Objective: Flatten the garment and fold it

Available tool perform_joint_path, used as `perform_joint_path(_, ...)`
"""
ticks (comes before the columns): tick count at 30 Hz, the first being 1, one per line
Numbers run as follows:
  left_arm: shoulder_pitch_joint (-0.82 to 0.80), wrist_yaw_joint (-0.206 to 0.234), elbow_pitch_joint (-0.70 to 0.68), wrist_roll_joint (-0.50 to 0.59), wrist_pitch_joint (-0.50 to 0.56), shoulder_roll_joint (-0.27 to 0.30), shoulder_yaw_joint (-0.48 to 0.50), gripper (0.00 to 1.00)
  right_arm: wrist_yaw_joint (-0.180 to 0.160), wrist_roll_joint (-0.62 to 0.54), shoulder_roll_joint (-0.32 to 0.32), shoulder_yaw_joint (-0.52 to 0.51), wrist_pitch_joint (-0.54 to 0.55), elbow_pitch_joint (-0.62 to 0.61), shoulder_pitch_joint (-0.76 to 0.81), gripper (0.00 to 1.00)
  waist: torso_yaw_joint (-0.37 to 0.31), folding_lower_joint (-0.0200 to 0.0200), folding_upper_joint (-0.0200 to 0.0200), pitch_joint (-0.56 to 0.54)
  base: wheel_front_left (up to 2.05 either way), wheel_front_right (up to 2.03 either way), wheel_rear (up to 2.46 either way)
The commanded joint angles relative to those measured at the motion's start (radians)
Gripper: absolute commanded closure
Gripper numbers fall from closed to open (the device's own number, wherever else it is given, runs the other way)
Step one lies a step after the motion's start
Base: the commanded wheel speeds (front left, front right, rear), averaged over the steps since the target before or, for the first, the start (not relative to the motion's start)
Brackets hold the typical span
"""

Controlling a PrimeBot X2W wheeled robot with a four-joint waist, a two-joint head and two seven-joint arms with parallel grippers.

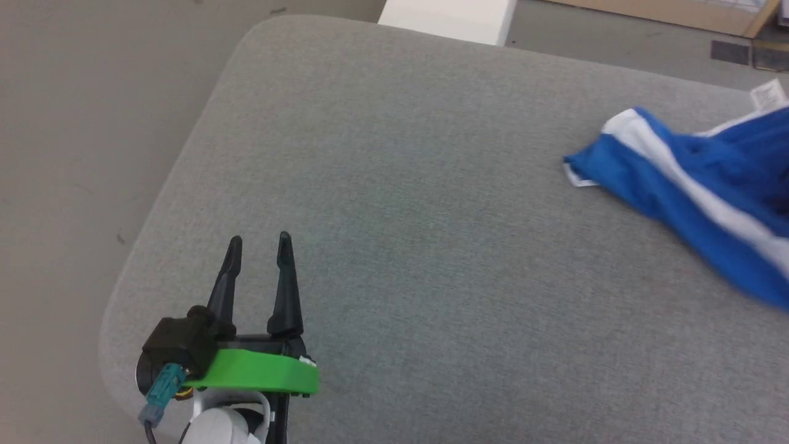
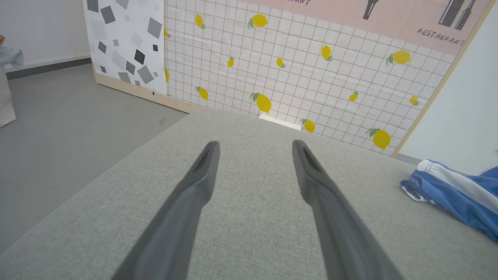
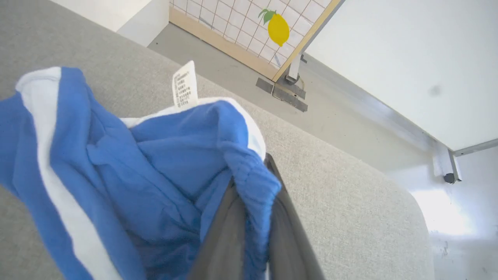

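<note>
Closest to the lens, the right gripper [image 3: 252,182] has its two dark fingers drawn together on a gathered blue edge of the garment [image 3: 155,163], which looks like the waistband [image 3: 255,177]; the fabric is pinched between the jaws and bunches over their tips; the rest of the shorts spreads away to the left of these jaws in loose folds, with a broad white stripe [image 3: 48,155] down the far side and the small white tag [image 3: 185,83] standing up just beyond the fingertips; all but the held-up gripped part lies on the grey padded surface [image 1: 400,185].

Over a bare part of the same surface is the left gripper [image 1: 259,243], its jaws apart with nothing between them; the garment is well off to the right of those jaws and does not touch them; a lemon-print panel [image 2: 311,77] stands ahead of them, past the surface's far edge.

I judge the task barely begun: the shorts are crumpled, one end trailing out and the body heaped, so nothing is flattened and no fold is made; a first grip at one point is in place; what is left is probably a second grip by the free gripper, spreading the cloth flat, smoothing it, then the folding itself.
</note>
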Motion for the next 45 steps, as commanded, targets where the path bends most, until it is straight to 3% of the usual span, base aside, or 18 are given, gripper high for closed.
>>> perform_joint_path(1,-0.013,0.004,0.0,-0.005,-0.008,-0.002,-0.001,0.0,-0.002,-0.01,0.022,-0.017,-0.002,0.028,-0.02,1.0,0.013,0.0,0.0,0.007,0.0,0.0,0.0)
perform_joint_path(3,-0.013,0.008,0.002,-0.006,-0.008,-0.002,-0.004,0.0,-0.002,-0.031,0.032,-0.03,-0.008,0.068,-0.045,0.0,0.017,0.0,0.0,0.002,0.0,0.0,0.0)
perform_joint_path(12,0.013,0.002,0.019,0.005,-0.008,-0.003,0.017,0.0,-0.002,-0.012,0.133,-0.113,-0.247,0.088,-0.053,0.0,-0.021,0.0,0.0,-0.066,0.0,0.0,0.0)
perform_joint_path(21,0.054,-0.012,0.028,0.017,-0.008,-0.003,0.024,0.0,-0.002,0.098,0.295,-0.193,-0.566,-0.096,0.218,0.0,-0.089,0.0,0.0,-0.142,0.0,0.0,0.0)
perform_joint_path(25,0.063,-0.013,0.032,0.01,-0.008,-0.003,0.021,0.0,-0.002,0.141,0.4,-0.234,-0.622,-0.176,0.376,0.0,-0.109,0.0,0.0,-0.16,0.0,0.0,0.0)
perform_joint_path(29,0.066,-0.013,0.034,0.007,-0.008,-0.003,0.014,0.0,-0.002,0.164,0.463,-0.278,-0.668,-0.251,0.507,0.0,-0.122,0.0,0.0,-0.17,0.0,0.0,0.0)
perform_joint_path(38,0.068,-0.038,0.065,0.007,-0.008,-0.003,0.004,0.0,-0.002,0.216,0.487,-0.29,-0.674,-0.285,0.604,0.0,-0.18,0.0,0.0,-0.176,0.0,0.0,0.0)
perform_joint_path(45,-0.106,-0.12,0.198,0.013,0.0,0.002,-0.067,0.0,-0.002,0.228,0.488,-0.27,-0.676,-0.293,0.583,0.0,-0.246,0.0,0.0,-0.134,0.0,0.0,0.0)
